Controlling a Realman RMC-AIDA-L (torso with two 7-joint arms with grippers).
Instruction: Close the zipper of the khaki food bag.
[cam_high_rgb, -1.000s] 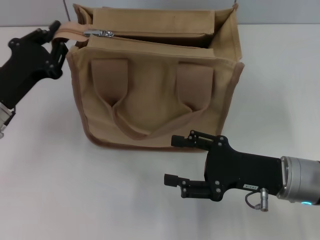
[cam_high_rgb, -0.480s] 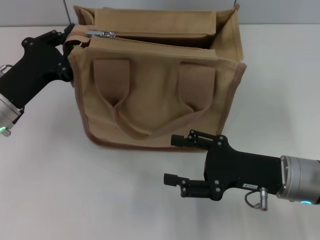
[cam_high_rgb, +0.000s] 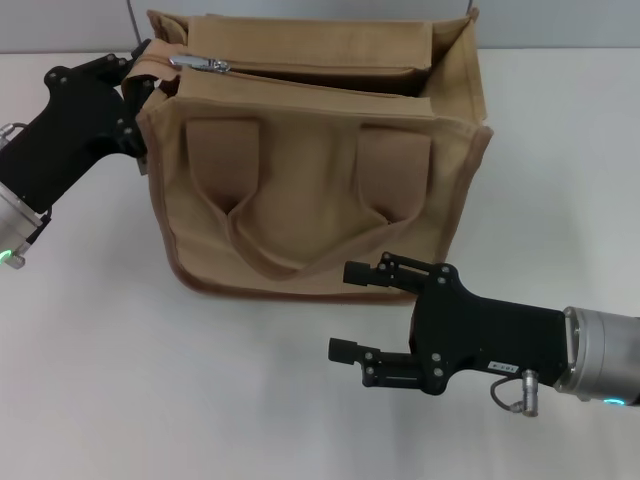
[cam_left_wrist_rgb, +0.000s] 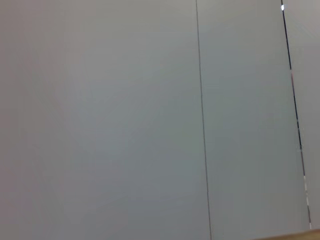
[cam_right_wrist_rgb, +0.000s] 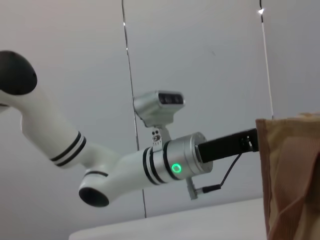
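Note:
The khaki food bag (cam_high_rgb: 310, 170) stands upright in the middle of the table, and its edge also shows in the right wrist view (cam_right_wrist_rgb: 292, 175). The zipper (cam_high_rgb: 300, 72) runs along the bag's top and gapes open toward the right. Its silver pull tab (cam_high_rgb: 198, 64) sits near the left end. My left gripper (cam_high_rgb: 140, 78) is at the bag's upper left corner, shut on the tan fabric end of the zipper track. My right gripper (cam_high_rgb: 340, 310) is open and empty, low in front of the bag near its bottom edge.
The white table (cam_high_rgb: 120, 380) lies around the bag. A grey wall (cam_left_wrist_rgb: 150, 120) fills the left wrist view. My left arm (cam_right_wrist_rgb: 165, 162), with a green light, shows in the right wrist view.
My left gripper has moved right, in against the bag's left corner, with the zipper's fabric end in it. My right gripper has barely shifted.

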